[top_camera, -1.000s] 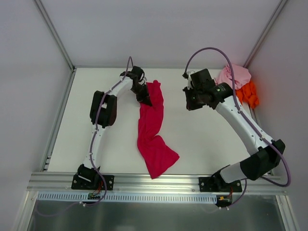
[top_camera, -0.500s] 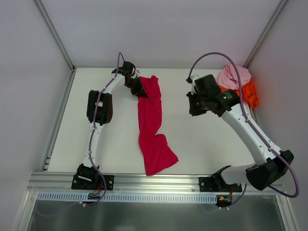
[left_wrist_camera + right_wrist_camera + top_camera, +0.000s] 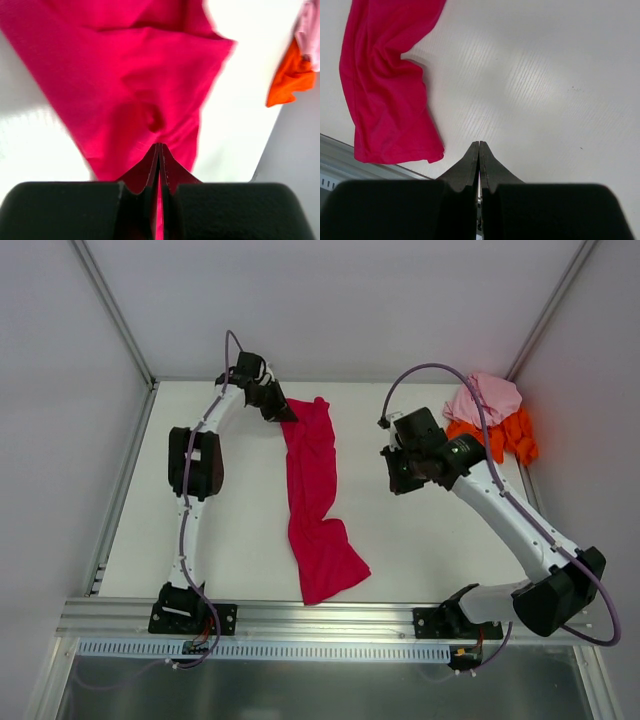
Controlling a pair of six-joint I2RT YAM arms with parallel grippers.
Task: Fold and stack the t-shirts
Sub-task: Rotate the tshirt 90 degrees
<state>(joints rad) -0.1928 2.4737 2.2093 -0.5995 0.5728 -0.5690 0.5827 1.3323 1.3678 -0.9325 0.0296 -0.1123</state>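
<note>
The crimson-magenta t-shirt [image 3: 315,500] lies in a long rumpled strip from the back of the white table [image 3: 230,530] to its near edge. My left gripper [image 3: 284,411] is at the shirt's far left corner, shut on the cloth; in the left wrist view the red fabric [image 3: 135,75] runs in between the closed fingertips [image 3: 159,146]. My right gripper [image 3: 398,478] hovers shut and empty over bare table right of the shirt [image 3: 385,90]; its tips [image 3: 479,143] press together. The pale pink t-shirt [image 3: 485,397] and the bright orange t-shirt [image 3: 512,436] lie bunched in the back right corner.
White walls with metal frame posts close in the table at the back and both sides. An aluminium rail [image 3: 330,615] with the arm bases runs along the near edge. The orange cloth [image 3: 290,75] also shows at the right of the left wrist view.
My left gripper has drawn the crimson shirt's corner back and left, pulling the strip straighter. The right arm has shifted slightly, still shut and empty.
</note>
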